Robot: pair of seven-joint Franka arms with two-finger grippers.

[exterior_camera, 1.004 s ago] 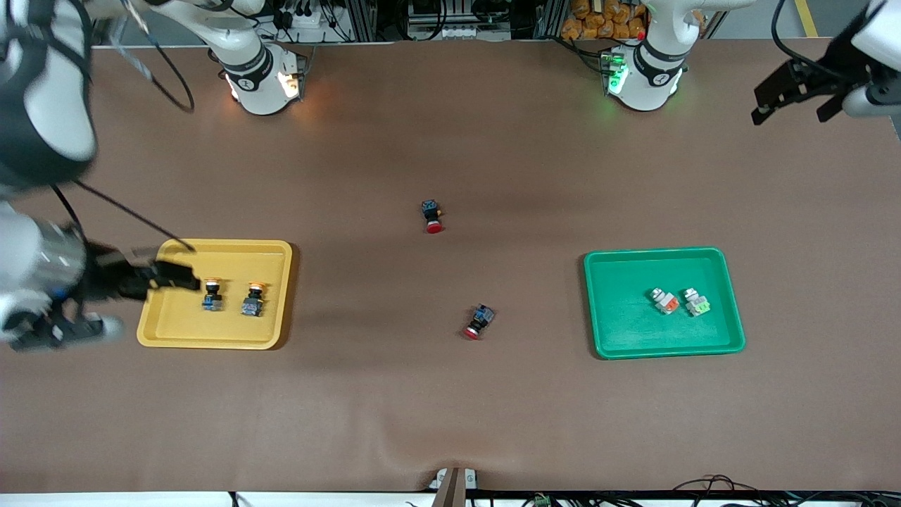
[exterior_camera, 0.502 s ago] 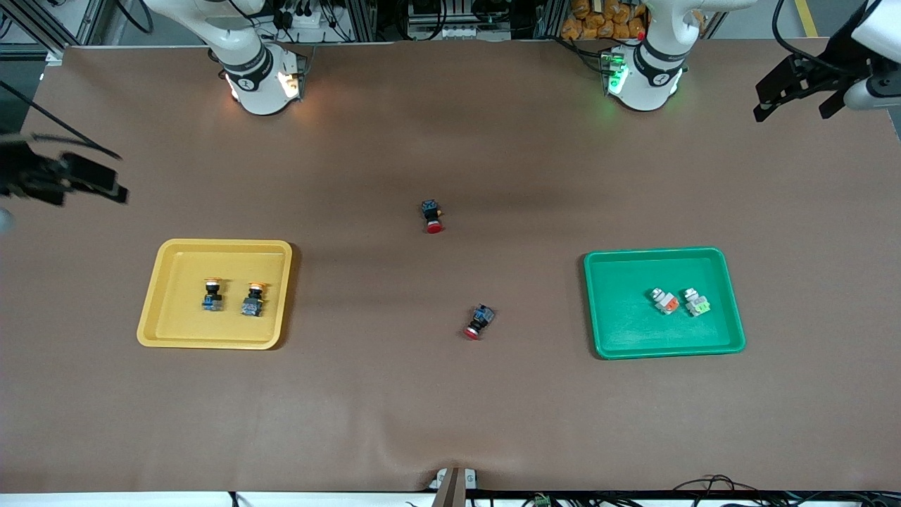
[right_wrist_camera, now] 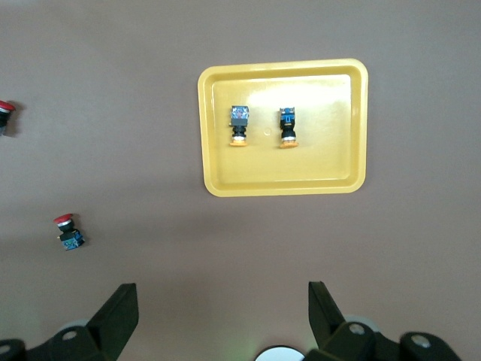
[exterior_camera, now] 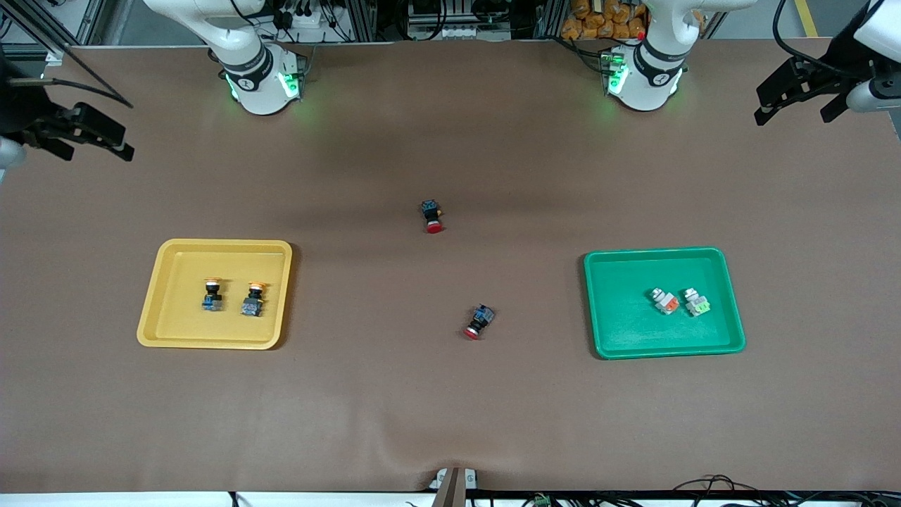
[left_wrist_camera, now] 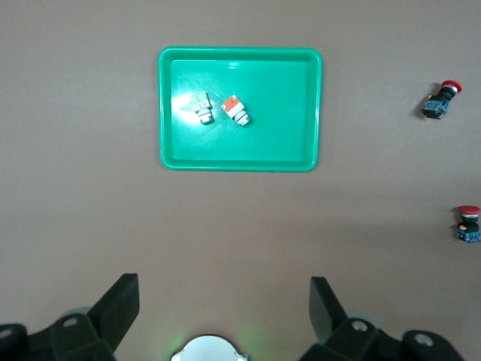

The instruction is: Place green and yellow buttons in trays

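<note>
Two yellow-capped buttons (exterior_camera: 212, 294) (exterior_camera: 253, 298) lie side by side in the yellow tray (exterior_camera: 169, 310). They also show in the right wrist view (right_wrist_camera: 239, 124) (right_wrist_camera: 287, 126). Two silver-white buttons, one orange-blocked (exterior_camera: 664, 301) and one green-blocked (exterior_camera: 696, 302), lie in the green tray (exterior_camera: 619, 310). They also show in the left wrist view (left_wrist_camera: 235, 110) (left_wrist_camera: 201, 109). My right gripper (exterior_camera: 97, 151) is open and empty, high over the right arm's end of the table. My left gripper (exterior_camera: 792, 116) is open and empty, high over the left arm's end.
Two red-capped black-and-blue switches lie on the brown mat between the trays, one (exterior_camera: 431, 216) farther from the front camera and one (exterior_camera: 479, 322) nearer. Both arm bases stand at the table's back edge.
My right gripper has pulled away from the yellow tray and risen toward the right arm's end of the table. The buttons stay in the trays. My left arm has barely moved.
</note>
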